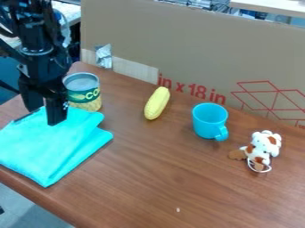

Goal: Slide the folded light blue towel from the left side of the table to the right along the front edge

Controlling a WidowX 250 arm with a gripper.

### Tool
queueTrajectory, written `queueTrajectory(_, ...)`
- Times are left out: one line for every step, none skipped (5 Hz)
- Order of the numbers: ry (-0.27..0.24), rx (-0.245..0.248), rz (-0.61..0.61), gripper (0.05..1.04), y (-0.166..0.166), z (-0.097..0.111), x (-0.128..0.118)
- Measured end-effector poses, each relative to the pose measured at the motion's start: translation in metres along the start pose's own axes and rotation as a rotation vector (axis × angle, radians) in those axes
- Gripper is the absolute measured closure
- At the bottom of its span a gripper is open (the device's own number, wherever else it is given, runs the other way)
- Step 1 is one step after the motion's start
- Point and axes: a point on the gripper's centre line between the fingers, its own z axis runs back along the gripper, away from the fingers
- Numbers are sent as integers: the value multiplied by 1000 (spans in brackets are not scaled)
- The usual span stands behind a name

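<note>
Turquoise cloth point(56, 149) lies folded on the worktop point(179, 191), beside the can point(84, 94) and under your gripper point(43, 111), whose fingers stand apart. It looks light, soft and limp, not fragile; you can best pinch its upper edge near the fingertips, taking enough layers.
</note>
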Motion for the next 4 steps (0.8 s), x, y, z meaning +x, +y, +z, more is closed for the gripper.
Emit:
queueTrajectory(33,10,-37,82,10,-30,-3)
queueTrajectory(52,14,-34,82,13,-49,-2)
queueTrajectory(60,4,4,83,15,-63,-1)
queueTrajectory(48,11,19,81,-1,-68,5)
